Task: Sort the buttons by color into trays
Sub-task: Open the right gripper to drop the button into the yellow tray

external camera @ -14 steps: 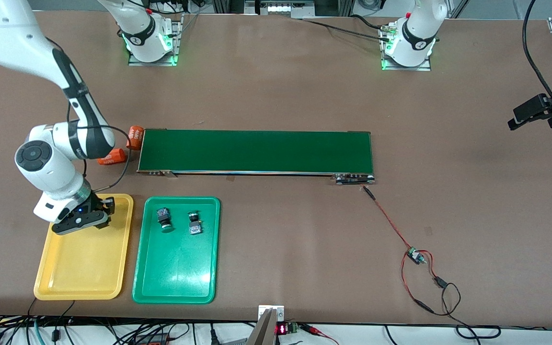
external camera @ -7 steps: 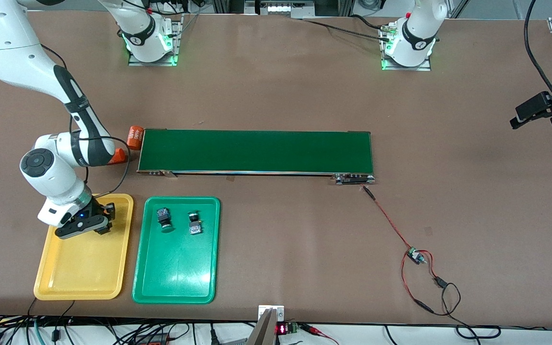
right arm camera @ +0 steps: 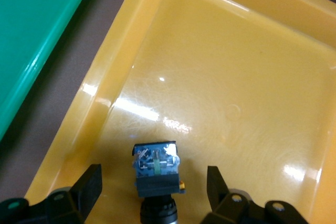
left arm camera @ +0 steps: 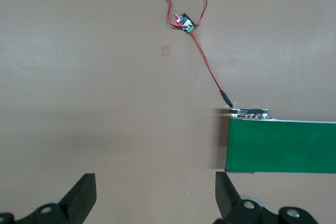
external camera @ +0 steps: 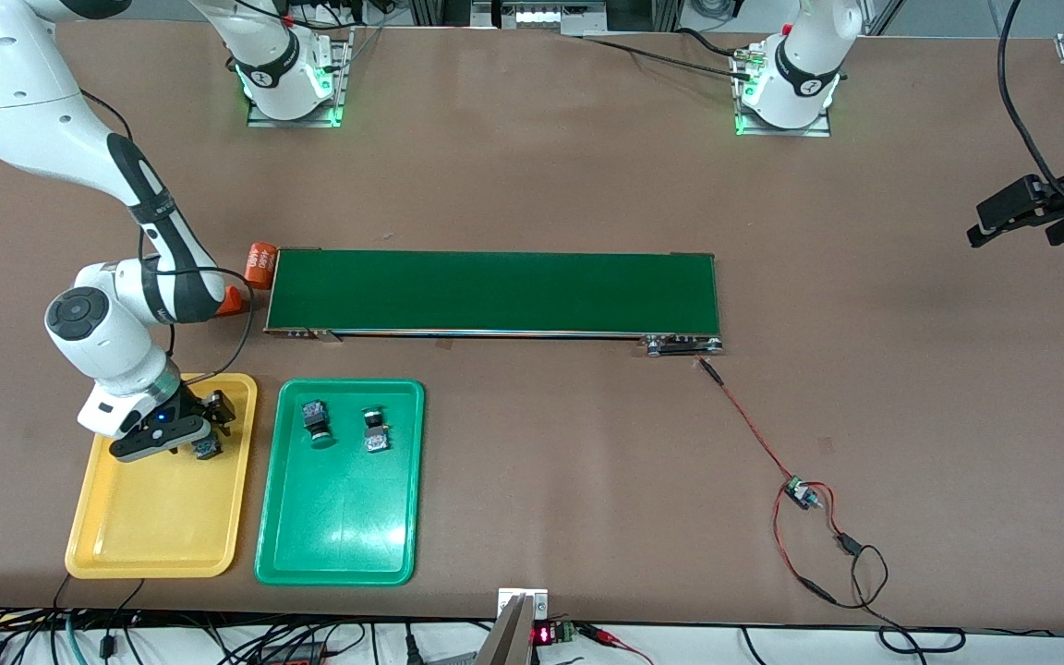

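Note:
My right gripper (external camera: 209,427) hangs low over the yellow tray (external camera: 163,559), at the end nearer the conveyor, and is open. A dark blue-black button (right arm camera: 156,169) lies on the tray floor (right arm camera: 236,77) between the spread fingers, touching neither; its cap colour is hidden. It also shows in the front view (external camera: 209,449). Two buttons with green caps (external camera: 315,422) (external camera: 375,431) lie in the green tray (external camera: 338,573) beside it. My left gripper (external camera: 1035,220) is open and empty, up over bare table at the left arm's end. No other button shows.
The long dark-green conveyor belt (external camera: 495,291) lies across the middle. Two orange cylinders (external camera: 261,263) (external camera: 233,297) sit at its end by the right arm. A red wire with a small board (external camera: 800,492) runs from the belt's other end toward the front edge.
My right gripper moved down over the yellow tray and opened wider. The button now shows on the tray floor beneath it. The left gripper shifted slightly.

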You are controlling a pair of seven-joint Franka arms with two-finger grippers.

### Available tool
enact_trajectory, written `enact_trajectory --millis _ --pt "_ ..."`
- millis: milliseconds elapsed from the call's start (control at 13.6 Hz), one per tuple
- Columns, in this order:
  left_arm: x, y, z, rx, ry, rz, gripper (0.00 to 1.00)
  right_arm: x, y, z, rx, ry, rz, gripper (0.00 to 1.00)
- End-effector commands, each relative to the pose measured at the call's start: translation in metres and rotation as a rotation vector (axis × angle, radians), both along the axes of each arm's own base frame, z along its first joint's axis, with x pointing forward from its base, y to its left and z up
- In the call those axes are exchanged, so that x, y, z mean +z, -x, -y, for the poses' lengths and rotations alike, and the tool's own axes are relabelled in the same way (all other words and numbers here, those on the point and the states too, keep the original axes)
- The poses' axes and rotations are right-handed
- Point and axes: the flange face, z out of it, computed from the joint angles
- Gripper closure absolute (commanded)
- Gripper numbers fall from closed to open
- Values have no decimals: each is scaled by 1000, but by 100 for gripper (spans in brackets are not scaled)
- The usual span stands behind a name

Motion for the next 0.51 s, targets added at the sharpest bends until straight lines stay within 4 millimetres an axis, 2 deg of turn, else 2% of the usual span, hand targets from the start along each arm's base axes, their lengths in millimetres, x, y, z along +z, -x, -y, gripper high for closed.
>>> enact_trajectory --millis 0,220,441 --pt "3 -1 5 -25 -18 1 0 43 6 -25 -122 6 -104 12" --pt "4 -1 5 -24 -18 1 0 124 28 -56 -263 31 -242 12" --pt "4 -1 4 -22 -17 1 0 204 54 -65 -367 -71 -365 10"
